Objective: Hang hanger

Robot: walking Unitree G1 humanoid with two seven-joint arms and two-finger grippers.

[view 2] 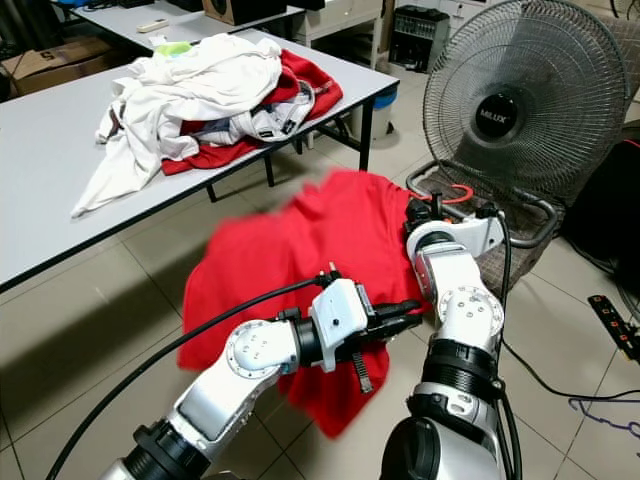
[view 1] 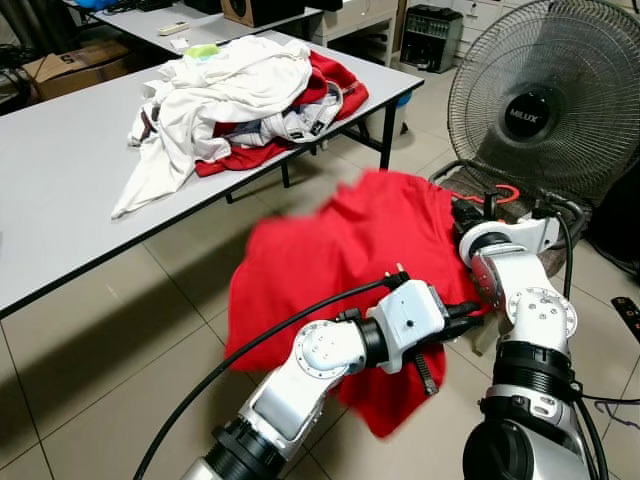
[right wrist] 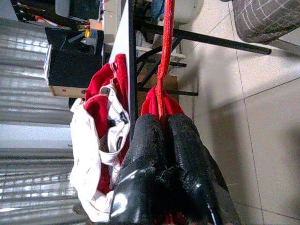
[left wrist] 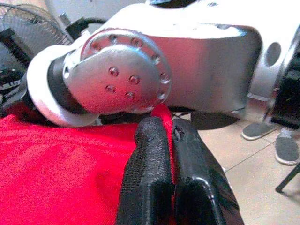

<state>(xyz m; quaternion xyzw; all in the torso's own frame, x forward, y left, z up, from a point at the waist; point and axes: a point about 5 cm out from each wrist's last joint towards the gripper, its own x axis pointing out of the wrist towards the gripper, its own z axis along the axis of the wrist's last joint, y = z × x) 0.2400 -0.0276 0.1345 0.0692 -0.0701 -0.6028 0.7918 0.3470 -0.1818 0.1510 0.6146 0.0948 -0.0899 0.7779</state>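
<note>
While pinched by 1 pincer, 1 red shirt.

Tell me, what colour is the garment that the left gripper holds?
The garment is plain red; the left eye view shows it best.

Your blurred red cotton shirt hides most of the thin red hanger and floor beneath

Clothes pile on counter at left; fan at right; shirt between, before both, over floor.
</note>
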